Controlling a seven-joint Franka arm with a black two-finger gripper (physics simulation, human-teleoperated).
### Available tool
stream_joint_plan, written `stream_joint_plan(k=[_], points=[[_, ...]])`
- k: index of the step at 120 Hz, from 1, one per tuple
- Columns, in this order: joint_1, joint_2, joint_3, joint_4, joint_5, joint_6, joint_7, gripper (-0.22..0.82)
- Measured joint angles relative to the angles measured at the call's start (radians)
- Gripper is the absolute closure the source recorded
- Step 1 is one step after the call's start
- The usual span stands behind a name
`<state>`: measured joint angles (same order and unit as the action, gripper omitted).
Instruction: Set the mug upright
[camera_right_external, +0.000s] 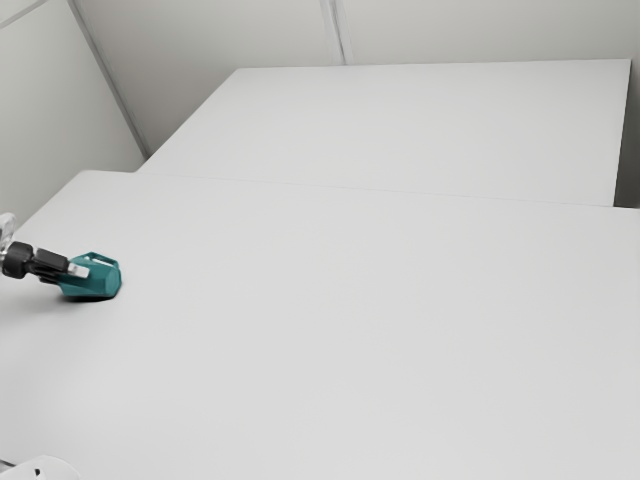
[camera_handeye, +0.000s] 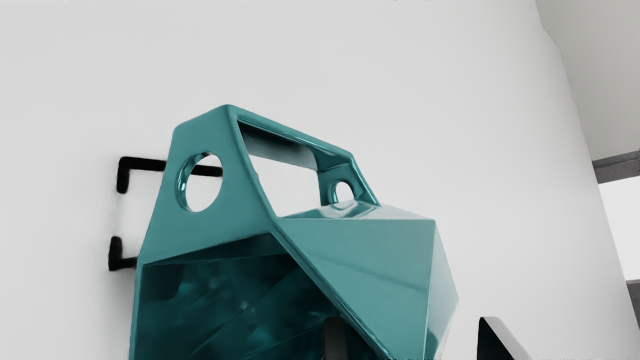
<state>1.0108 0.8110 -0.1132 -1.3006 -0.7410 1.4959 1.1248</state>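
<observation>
1. Well, from the exterior view, the gripper (camera_right_external: 72, 271) reaches in from the exterior view's left, low over the white table (camera_right_external: 350, 330), with its fingertips at the teal mug (camera_right_external: 108, 280).
2. The mug lies on its side on the table, just ahead of the gripper. Its base end points away from the gripper, and its handle (camera_right_external: 101, 258) stands on the upper side.
3. Well apart from the gripper, across the table, is a second flat white surface (camera_right_external: 420, 130), with pale walls (camera_right_external: 200, 35) behind it. A white rounded piece (camera_right_external: 42, 469) sits well apart from the gripper too, at the near corner of the exterior view's left.
4. Now the wrist view: the gripper (camera_handeye: 415, 337) is spread wide, one fingertip (camera_handeye: 334, 332) inside the mug's open mouth and the other outside the mug, with a gap between it and the faceted side. The mug's wall comes between the two, and the gripper is not clamped on it.
5. The handle, with a round hole in its mouth-end part and a smaller one farther along, lies ahead of the fingertips.
6. Black angular marks (camera_handeye: 142, 163) show beside the mug, near the handle, partly through its round hole.
</observation>
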Motion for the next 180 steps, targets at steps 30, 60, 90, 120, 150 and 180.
stream_joint_plan(k=[30,60,90,120,150,180], points=[[0.000,0.001,0.000,0.012,-0.012,-0.022,0.017,0.64],[-0.001,-0.010,-0.004,0.013,-0.013,-0.027,0.034,0.74],[-0.010,-0.051,-0.013,0.011,-0.008,-0.022,0.048,0.78],[-0.086,-0.228,-0.014,-0.144,0.042,0.048,0.054,0.78],[-0.255,-0.517,-0.018,-0.470,0.168,0.304,0.037,0.78],[-0.307,-0.701,-0.150,-0.673,0.347,0.534,-0.037,0.79]])
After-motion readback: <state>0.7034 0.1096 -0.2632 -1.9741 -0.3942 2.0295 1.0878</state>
